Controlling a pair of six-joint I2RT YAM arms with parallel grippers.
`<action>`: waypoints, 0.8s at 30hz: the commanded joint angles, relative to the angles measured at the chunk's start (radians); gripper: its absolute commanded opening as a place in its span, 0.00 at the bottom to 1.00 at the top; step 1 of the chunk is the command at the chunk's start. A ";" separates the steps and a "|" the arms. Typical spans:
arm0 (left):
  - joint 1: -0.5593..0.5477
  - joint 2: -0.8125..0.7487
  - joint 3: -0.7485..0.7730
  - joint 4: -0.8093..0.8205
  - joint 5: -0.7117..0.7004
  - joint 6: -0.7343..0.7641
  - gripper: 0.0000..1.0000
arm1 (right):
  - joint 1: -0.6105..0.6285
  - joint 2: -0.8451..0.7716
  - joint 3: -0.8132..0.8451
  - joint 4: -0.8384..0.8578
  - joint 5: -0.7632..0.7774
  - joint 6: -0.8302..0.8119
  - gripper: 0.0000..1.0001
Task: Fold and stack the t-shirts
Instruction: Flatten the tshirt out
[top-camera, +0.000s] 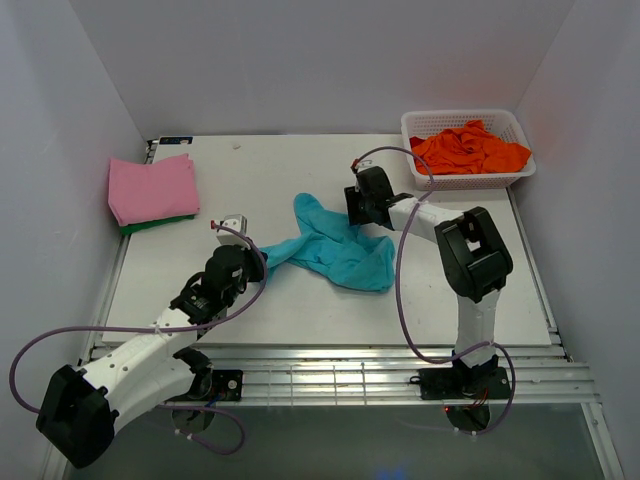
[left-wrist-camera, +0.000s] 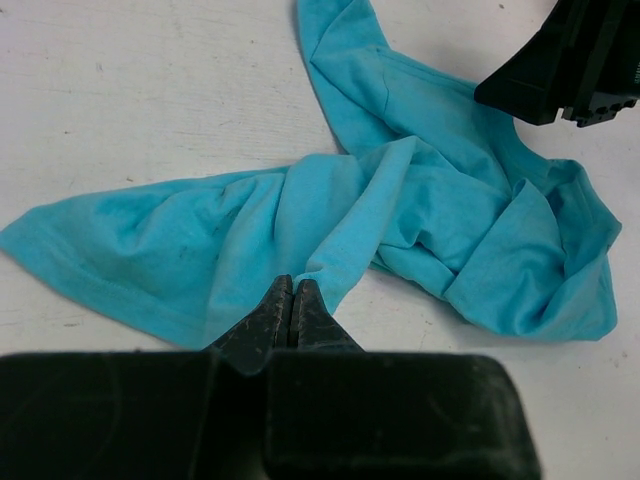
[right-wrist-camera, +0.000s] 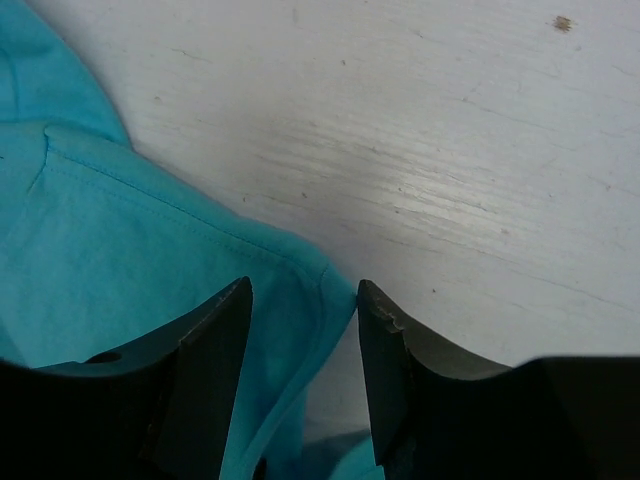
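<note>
The teal t-shirt (top-camera: 335, 250) lies crumpled on the table, to the left of the basket (top-camera: 466, 182) and nearer to the arms. The left gripper (left-wrist-camera: 291, 298) is clenched on its edge farthest from the basket. The right gripper (right-wrist-camera: 300, 295) stands with its jaws apart around the hem nearest to the basket.

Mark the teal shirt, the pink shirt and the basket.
teal shirt (top-camera: 335, 250): top view, middle of the crumpled cloth.
pink shirt (top-camera: 152, 187): top view, centre of the folded top face.
basket (top-camera: 470, 181): top view, near white wall.
</note>
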 joint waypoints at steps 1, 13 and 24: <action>-0.006 -0.013 0.007 -0.007 -0.018 -0.004 0.00 | -0.015 0.032 0.059 0.034 -0.071 -0.001 0.52; -0.006 -0.033 0.009 -0.016 -0.032 -0.003 0.00 | -0.021 0.077 0.053 -0.014 -0.022 -0.010 0.44; 0.000 0.097 0.208 -0.058 -0.449 0.071 0.00 | -0.068 -0.004 0.209 -0.135 0.074 -0.079 0.08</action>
